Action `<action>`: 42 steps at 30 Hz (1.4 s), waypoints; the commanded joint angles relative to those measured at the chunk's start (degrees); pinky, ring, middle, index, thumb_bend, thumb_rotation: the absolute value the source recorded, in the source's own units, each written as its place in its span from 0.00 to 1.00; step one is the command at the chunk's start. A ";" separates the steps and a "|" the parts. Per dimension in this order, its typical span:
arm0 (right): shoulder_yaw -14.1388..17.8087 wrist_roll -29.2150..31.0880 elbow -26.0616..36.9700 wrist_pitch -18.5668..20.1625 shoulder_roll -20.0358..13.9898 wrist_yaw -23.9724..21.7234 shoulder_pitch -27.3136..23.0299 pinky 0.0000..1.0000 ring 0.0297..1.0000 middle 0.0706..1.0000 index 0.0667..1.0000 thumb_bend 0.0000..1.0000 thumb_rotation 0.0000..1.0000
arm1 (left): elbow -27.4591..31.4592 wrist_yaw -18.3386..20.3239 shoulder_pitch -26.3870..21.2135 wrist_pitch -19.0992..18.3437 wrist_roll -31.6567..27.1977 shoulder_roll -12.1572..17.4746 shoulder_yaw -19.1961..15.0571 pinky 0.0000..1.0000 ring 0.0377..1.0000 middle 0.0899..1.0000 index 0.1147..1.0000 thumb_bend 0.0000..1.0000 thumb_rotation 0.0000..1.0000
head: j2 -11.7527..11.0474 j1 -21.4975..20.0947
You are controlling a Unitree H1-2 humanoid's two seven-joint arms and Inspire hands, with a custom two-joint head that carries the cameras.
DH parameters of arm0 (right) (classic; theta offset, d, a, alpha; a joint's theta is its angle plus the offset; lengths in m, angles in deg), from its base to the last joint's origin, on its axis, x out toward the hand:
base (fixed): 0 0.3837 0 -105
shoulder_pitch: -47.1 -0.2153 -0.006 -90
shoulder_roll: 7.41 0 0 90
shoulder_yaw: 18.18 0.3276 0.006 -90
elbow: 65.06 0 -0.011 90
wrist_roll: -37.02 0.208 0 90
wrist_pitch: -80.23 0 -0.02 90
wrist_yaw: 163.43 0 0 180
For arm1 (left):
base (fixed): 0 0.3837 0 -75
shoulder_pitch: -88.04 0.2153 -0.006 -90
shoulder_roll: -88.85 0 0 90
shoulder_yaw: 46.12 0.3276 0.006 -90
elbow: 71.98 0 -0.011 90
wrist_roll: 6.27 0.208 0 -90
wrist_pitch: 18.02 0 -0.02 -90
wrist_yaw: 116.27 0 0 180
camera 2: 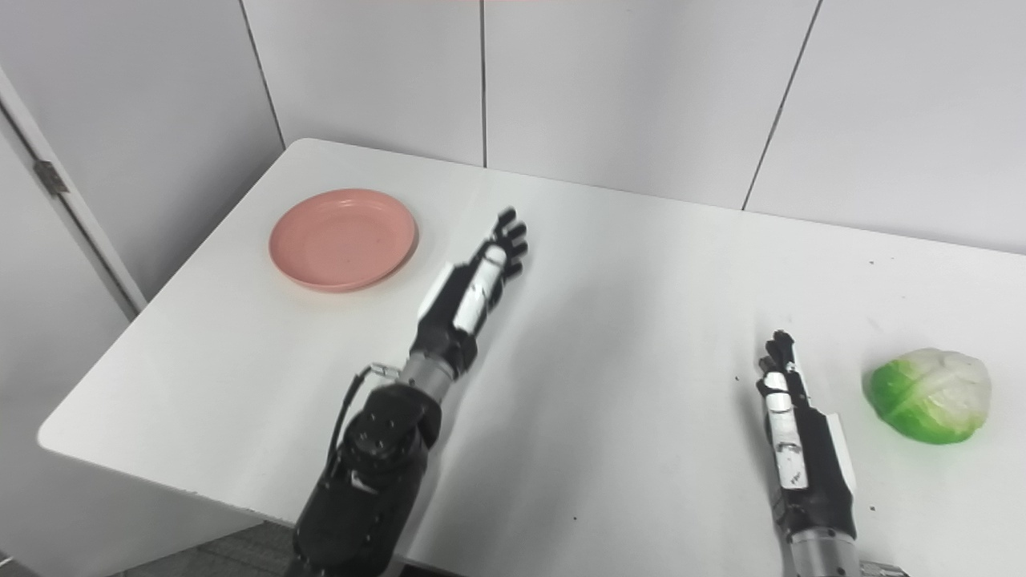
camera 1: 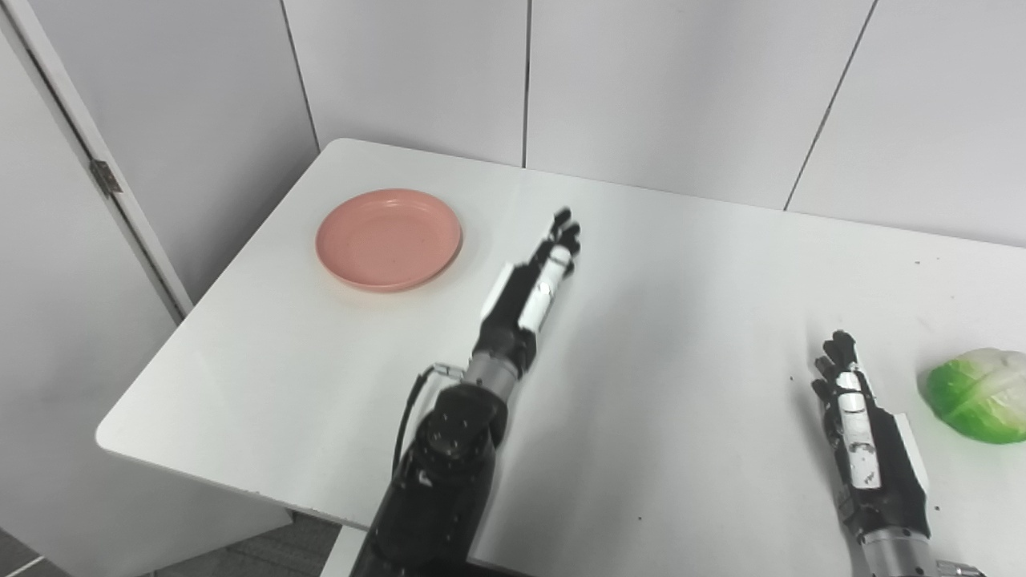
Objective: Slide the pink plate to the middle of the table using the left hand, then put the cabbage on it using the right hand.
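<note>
Near the tabletop's far left corner sits the pink plate [camera 1: 389,238], left hand [camera 1: 535,280] beside it, fingers straight, holding nothing. Right hand [camera 2: 793,425] waits empty, fingers extended, near the cabbage [camera 2: 930,394] by the right edge.

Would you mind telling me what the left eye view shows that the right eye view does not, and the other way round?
Only the left eye view shows more of the door at the left. Only the right eye view shows the cabbage whole; in the left eye view the frame edge cuts it. Both show the pink plate on the white table, the left hand beside the plate and the right hand near the cabbage, both holding nothing.
</note>
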 commanded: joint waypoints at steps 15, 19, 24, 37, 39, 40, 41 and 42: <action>0.36 2.02 -0.45 0.02 -0.04 -1.04 -1.17 1.00 1.00 1.00 1.00 0.35 1.00 | 4.70 -4.39 -12.04 -3.11 -4.34 7.36 -12.23 0.94 0.95 0.96 0.96 0.49 1.00 | 0.01 1.85; 0.43 1.61 -0.57 0.13 -0.08 -0.86 -1.24 1.00 1.00 1.00 1.00 0.34 1.00 | 1.70 -5.68 -14.21 -2.56 -4.97 10.36 -15.38 0.92 0.94 0.95 0.94 0.48 1.00 | -0.08 2.23; 0.64 2.74 -0.71 0.24 -0.21 -1.67 -1.22 1.00 1.00 1.00 1.00 0.34 1.00 | -2.02 -6.47 -16.00 -1.42 -6.82 13.89 -18.66 0.93 0.95 0.95 0.94 0.47 1.00 | -0.37 2.68; 0.62 2.95 0.02 0.67 -0.47 -1.71 -0.87 1.00 1.00 1.00 1.00 0.32 1.00 | -15.48 -7.41 -18.64 2.45 -9.96 22.67 -24.46 0.88 0.88 0.88 0.88 0.48 1.00 | -0.58 3.52; 0.57 2.87 -0.01 0.65 -0.52 -1.70 -0.87 1.00 1.00 1.00 1.00 0.32 1.00 | -17.17 -7.05 -18.89 2.31 -11.15 23.63 -25.07 0.86 0.86 0.86 0.86 0.48 1.00 | -0.58 3.60; 0.60 3.00 -0.13 0.46 -0.54 -1.79 -0.89 1.00 1.00 1.00 1.00 0.33 1.00 | -17.83 -6.64 -18.94 2.04 -12.10 24.01 -25.49 0.85 0.86 0.85 0.86 0.48 1.00 | -0.55 3.69; 0.61 3.06 -0.23 0.33 -0.58 -1.85 -0.91 1.00 1.00 1.00 1.00 0.33 1.00 | -18.49 -6.33 -18.94 1.79 -12.87 24.44 -25.83 0.86 0.86 0.86 0.86 0.48 1.00 | -0.55 3.69; 0.63 3.14 -0.36 0.17 -0.61 -1.92 -0.95 1.00 1.00 1.00 1.00 0.33 1.00 | -19.07 -6.09 -18.90 1.71 -13.39 24.80 -26.04 0.86 0.87 0.86 0.86 0.48 1.00 | -0.55 3.75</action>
